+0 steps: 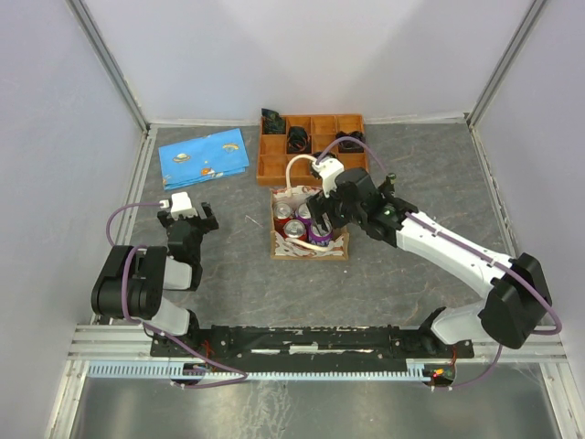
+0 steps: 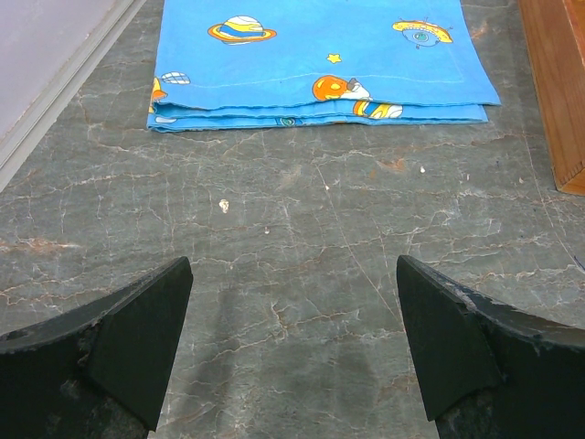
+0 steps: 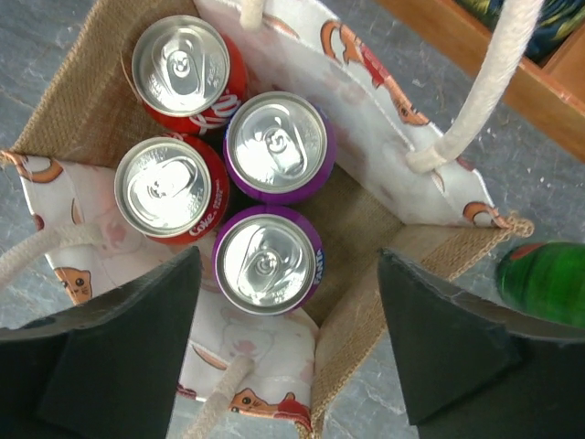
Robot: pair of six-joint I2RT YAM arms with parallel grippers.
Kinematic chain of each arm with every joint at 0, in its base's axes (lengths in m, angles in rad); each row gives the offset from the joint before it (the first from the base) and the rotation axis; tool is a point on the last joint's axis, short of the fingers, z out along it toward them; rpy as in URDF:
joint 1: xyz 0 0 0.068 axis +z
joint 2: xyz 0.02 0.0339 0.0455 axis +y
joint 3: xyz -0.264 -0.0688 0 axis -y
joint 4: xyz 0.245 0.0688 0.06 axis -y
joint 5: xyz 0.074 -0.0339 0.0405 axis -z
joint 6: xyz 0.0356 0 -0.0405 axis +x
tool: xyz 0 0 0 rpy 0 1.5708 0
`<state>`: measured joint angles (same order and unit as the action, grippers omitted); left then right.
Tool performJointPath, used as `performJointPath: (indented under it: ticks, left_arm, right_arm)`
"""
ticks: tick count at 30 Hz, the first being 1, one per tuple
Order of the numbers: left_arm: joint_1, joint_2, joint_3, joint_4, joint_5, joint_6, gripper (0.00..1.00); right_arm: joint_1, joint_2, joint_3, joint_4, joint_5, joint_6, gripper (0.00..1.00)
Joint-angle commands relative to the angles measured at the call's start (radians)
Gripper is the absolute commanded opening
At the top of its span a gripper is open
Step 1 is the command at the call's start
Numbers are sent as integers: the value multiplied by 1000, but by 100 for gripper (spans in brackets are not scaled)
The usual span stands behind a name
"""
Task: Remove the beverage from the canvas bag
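The canvas bag (image 1: 294,247) stands open on the table, cream with a red print and tan inside (image 3: 366,210). It holds two red Coke cans (image 3: 174,187) and two purple Fanta cans (image 3: 274,142), all upright. My right gripper (image 3: 291,274) is open just above the bag's near corner, its fingers either side of the nearer purple can (image 3: 267,261) and touching nothing. It shows over the bag in the top view (image 1: 322,214). My left gripper (image 1: 187,221) is open and empty over bare table (image 2: 292,274), left of the bag.
An orange compartment tray (image 1: 274,167) with dark items stands just behind the bag. A folded blue space-print cloth (image 1: 203,157) lies at the back left, ahead of the left gripper (image 2: 320,64). A green round object (image 3: 544,282) lies beside the bag.
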<state>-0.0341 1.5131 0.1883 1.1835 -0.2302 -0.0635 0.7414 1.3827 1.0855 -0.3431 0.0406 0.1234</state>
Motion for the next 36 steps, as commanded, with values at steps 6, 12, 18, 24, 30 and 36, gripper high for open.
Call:
performJointPath:
  ticks: [6, 12, 18, 24, 30, 36]
  left_arm:
    - [2, 3, 22, 39, -10, 5, 99]
    - [2, 3, 22, 39, -9, 4, 99]
    - [2, 3, 22, 39, -8, 4, 99]
    - [2, 4, 21, 39, -9, 4, 99]
    - [2, 3, 21, 39, -8, 4, 99]
    - [2, 3, 21, 40, -9, 3, 99]
  right_arm:
    - [18, 39, 9, -69, -33, 21, 99]
    - [18, 71, 7, -104, -42, 16, 99]
    - [20, 117, 9, -108, -55, 19, 99]
    - [21, 166, 10, -94, -21, 19, 99]
    - [20, 218, 16, -87, 2, 20, 99]
    - [21, 245, 18, -82, 12, 21, 92]
